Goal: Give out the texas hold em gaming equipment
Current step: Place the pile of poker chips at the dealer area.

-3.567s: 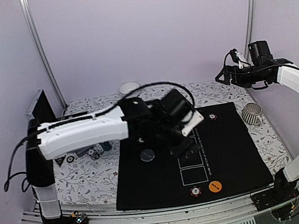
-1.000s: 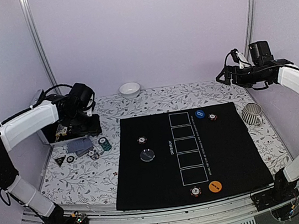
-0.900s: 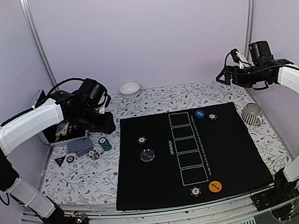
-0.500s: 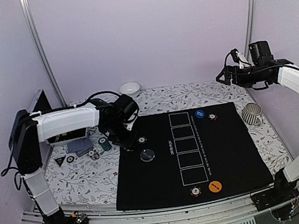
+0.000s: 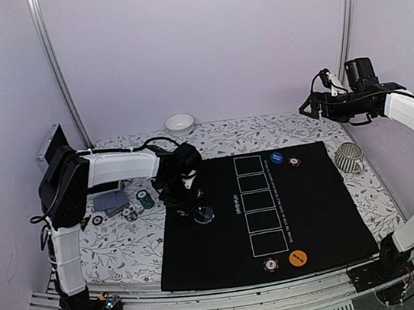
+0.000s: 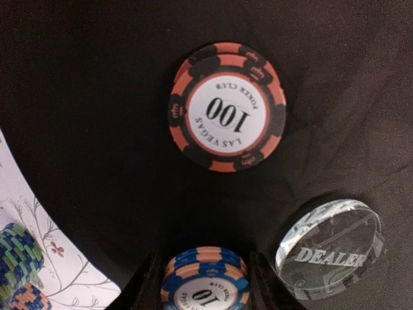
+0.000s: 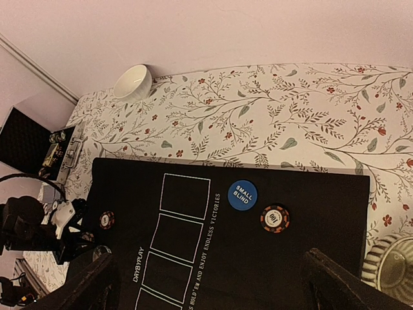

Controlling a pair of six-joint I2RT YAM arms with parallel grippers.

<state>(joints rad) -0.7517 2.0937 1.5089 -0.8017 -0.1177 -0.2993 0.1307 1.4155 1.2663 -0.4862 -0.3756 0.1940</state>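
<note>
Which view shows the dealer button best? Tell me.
Left wrist: the dealer button sits close up, DEALER lettering legible. Top external shows only a small grey disc; right wrist leaves it too small to tell.

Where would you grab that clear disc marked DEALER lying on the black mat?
By its rim, from straight above: the DEALER disc lies flat on the black mat, and its thick clear edge offers opposite sides to pinch. The 100 chip lies apart from it, so there looks to be room.

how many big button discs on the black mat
3: blue small blind disc at the far edge, orange disc at the near edge, clear dealer disc by the left fingers. The left arm could hide more.
</note>
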